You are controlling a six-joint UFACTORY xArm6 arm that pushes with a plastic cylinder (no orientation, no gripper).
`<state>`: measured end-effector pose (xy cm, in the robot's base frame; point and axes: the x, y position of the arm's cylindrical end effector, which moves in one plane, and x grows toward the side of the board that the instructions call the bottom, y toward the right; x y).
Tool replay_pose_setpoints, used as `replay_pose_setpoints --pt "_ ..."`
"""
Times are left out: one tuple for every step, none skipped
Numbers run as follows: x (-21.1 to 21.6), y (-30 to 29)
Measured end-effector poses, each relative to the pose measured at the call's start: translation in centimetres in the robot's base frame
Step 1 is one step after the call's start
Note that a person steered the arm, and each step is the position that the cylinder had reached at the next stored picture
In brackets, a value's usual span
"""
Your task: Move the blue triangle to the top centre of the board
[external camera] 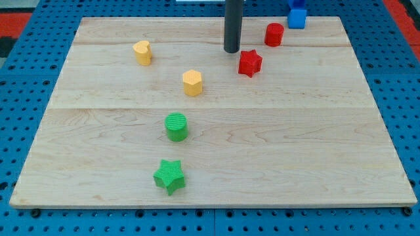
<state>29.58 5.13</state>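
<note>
Currently my tip (231,51), a bare rod gripping nothing, sits just left of the red star (250,63), which it could knock while heading right toward the blue blocks (296,18).

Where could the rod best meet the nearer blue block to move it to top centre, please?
Its right side, coming from the view's right: the blue block sits right of centre, while my tip stands to its left.
</note>
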Motion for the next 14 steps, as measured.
replay_pose_setpoints --pt "0.4 6.6" --pt "0.7 12.4" --pt "-3.3 18.7" --pt "-7.3 23.0" --pt "-10.4 24.2" --pt "-10.4 21.6" --pt "-10.4 19.0" --pt "-10.4 15.2" --pt "-10.3 10.8" --pt "-10.4 7.9" --pt "-10.4 5.7" --pt "-10.4 5.5" --pt "-10.3 6.0" --pt "-10.4 6.2"
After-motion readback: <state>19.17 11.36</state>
